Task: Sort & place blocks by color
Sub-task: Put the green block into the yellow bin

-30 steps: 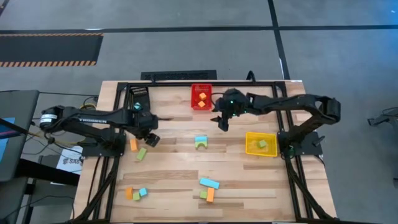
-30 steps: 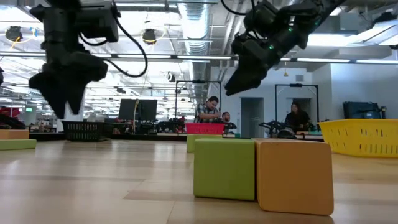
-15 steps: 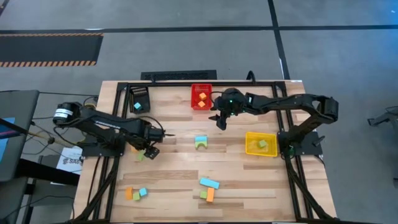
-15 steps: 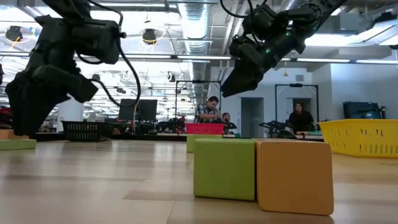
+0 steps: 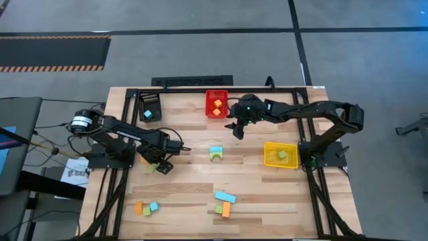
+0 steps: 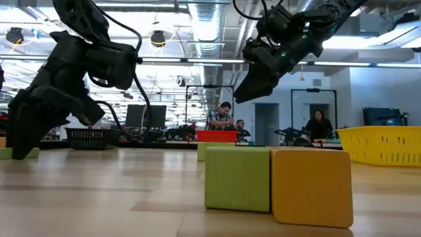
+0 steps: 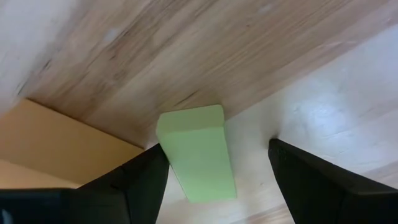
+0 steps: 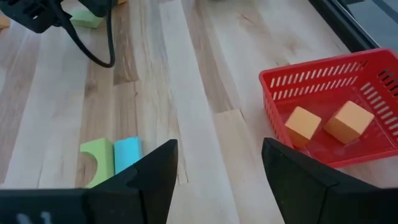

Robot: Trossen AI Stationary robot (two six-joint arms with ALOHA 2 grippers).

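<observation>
Left wrist view, left gripper (image 7: 214,180) jaws spread astride green block (image 7: 196,152); right gripper (image 5: 238,131) jaws apart, empty

No text, label, brand, number or sign is legible at this moment. A white sheet (image 5: 75,171) lying beside the table's left edge carries dark print, but it is partly hidden and too small to read. A dark plate (image 5: 192,81) at the table's far edge shows only faint, unreadable marks. The left arm's (image 5: 114,127) link bears no lettering that can be made out here. The floor mat's (image 5: 53,53) orange and black edging is a pattern, not writing.
</observation>
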